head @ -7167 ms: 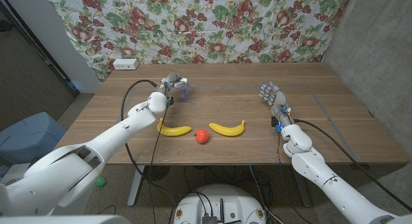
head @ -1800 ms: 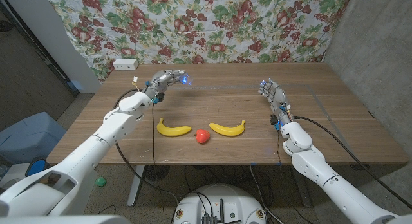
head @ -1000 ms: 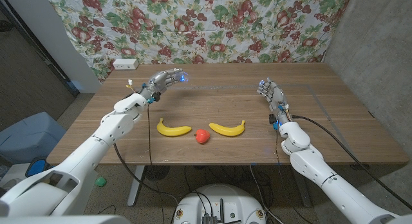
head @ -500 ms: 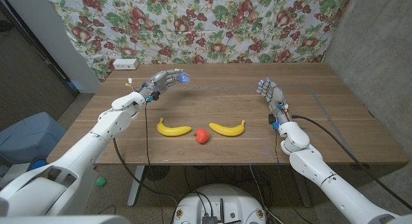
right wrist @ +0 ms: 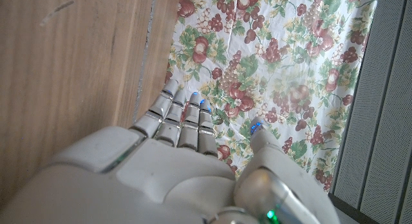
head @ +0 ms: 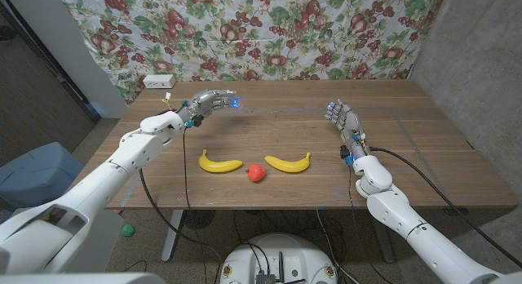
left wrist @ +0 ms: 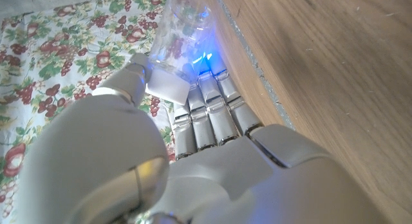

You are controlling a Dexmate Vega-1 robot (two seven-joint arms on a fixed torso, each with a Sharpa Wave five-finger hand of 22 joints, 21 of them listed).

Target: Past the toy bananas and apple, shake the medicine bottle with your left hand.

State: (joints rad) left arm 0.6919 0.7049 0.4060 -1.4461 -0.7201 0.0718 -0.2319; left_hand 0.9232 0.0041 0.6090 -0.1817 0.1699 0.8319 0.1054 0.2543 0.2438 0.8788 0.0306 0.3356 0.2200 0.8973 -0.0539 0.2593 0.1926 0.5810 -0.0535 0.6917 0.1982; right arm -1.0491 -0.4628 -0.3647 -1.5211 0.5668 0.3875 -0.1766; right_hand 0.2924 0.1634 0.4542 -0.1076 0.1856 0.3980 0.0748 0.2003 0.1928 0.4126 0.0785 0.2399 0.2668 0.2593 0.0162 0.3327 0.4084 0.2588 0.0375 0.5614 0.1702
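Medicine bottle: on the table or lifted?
Lifted. The left hand holds the medicine bottle clear of the table, white cap end against its fingers.

— What carries everything here?
— A rectangular wooden table (head: 424,153) with a brown grain top, set against a wall hung with a fruit-and-flower patterned cloth.
— What lies on it?
— Near the front edge, a row of three: a yellow toy banana (head: 220,162) on the robot's left, a small red toy apple (head: 256,172) in the middle, and a second yellow toy banana (head: 288,162) on the right. The apple sits just beside both.
— Anything further back?
— A white boxy object (head: 158,82), perhaps a power strip, at the far left corner; too small to tell.
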